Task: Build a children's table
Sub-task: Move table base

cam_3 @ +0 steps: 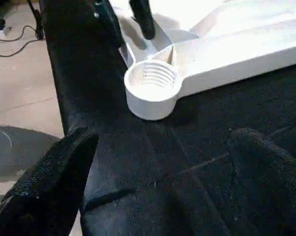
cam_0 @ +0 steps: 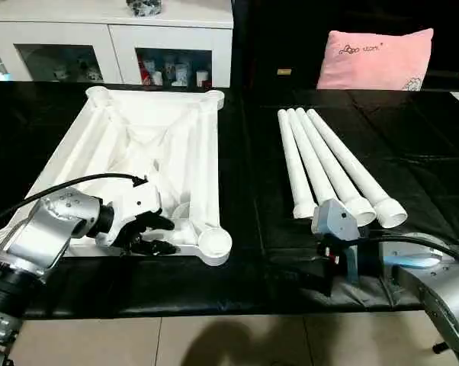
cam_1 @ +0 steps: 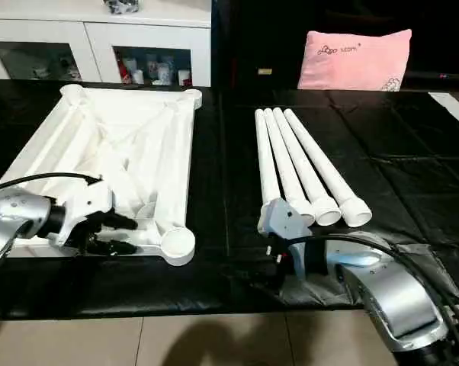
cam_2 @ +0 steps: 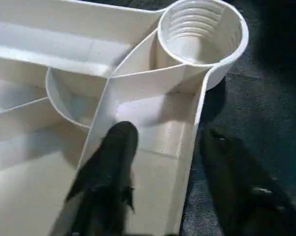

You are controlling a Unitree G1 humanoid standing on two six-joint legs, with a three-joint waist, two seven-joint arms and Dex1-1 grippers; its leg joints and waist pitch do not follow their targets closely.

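The table top (cam_0: pixel 149 164) lies upside down on the black surface (cam_0: pixel 245 267), ribbed underside up, on the robot's left half; its near corner socket (cam_0: pixel 215 244) points toward the robot. The left claw (cam_0: pixel 155 235) straddles the near rim just beside that socket, one finger (cam_2: pixel 111 162) inside the tray wall and the other outside on the cloth, jaws part-way apart and not visibly clamped. The four legs (cam_0: pixel 332 164) lie side by side to the right, long axes running away from the robot, flared ends nearest. The right claw (cam_0: pixel 332 267), spread wide and empty, hangs just in front of those ends, so it looks the nearer arm for a leg.
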